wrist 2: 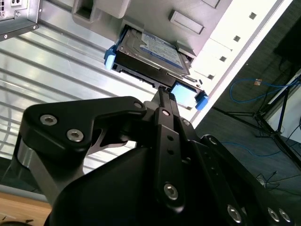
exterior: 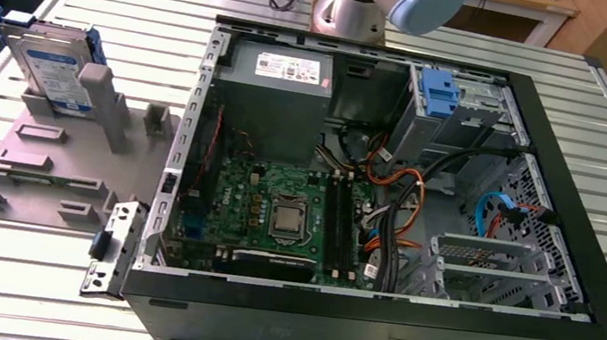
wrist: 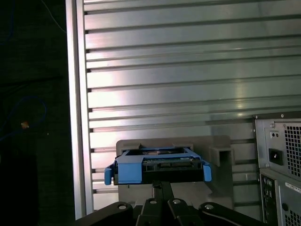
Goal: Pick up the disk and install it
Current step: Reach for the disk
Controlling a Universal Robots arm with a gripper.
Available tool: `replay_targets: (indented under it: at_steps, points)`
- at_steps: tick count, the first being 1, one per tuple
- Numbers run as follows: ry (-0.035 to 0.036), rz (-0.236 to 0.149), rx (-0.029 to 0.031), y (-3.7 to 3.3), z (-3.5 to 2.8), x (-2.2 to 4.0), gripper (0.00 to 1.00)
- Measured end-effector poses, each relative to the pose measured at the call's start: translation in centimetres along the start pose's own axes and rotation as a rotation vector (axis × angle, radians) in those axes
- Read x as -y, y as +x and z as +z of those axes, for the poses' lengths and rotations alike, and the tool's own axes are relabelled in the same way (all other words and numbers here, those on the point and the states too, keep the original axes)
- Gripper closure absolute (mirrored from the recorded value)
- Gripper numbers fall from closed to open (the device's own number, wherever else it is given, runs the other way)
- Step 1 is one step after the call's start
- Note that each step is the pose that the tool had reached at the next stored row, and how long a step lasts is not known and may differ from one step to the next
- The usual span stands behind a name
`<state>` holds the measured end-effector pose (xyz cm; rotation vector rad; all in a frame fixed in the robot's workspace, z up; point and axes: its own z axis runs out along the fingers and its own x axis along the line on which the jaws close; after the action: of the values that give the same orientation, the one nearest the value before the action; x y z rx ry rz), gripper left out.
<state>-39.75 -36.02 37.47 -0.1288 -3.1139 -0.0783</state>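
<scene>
I see the black gripper (wrist 2: 161, 90) pressed together, empty. Flat silver disk (exterior: 54, 70) w/ blue plastic frame stands on edge in grey plastic holder (exterior: 38, 175) on slatted metal tabletop (exterior: 136, 1).

Look to the upper left of the exterior view: the disk (exterior: 54, 70) is silver with a blue-and-white label and a bright blue carrier. Its stand (exterior: 52, 160) is plain grey. The table (exterior: 44, 294) is silver, patterned with parallel ribs. The computer case (exterior: 377, 325) is black, its motherboard (exterior: 273, 211) green, and its power supply (exterior: 274, 84) grey with a white sticker. In both wrist views your gripper (wrist 2: 162, 94) (wrist: 162, 186) is black with silver screw heads.
</scene>
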Motion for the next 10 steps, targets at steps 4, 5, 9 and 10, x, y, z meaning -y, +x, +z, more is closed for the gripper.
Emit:
replay_targets:
  at_steps: [4, 5, 9, 10]
  points:
    - [0.0000, 0.000, 0.0000, 0.00, 0.01, 0.00, 0.89]
    - [0.0000, 0.000, 0.0000, 0.00, 0.01, 0.00, 0.89]
    - [-0.0003, 0.000, 0.0020, 0.00, 0.09, 0.01, 0.89]
    - [-0.0006, 0.000, 0.0055, 0.00, 0.16, 0.01, 0.89]
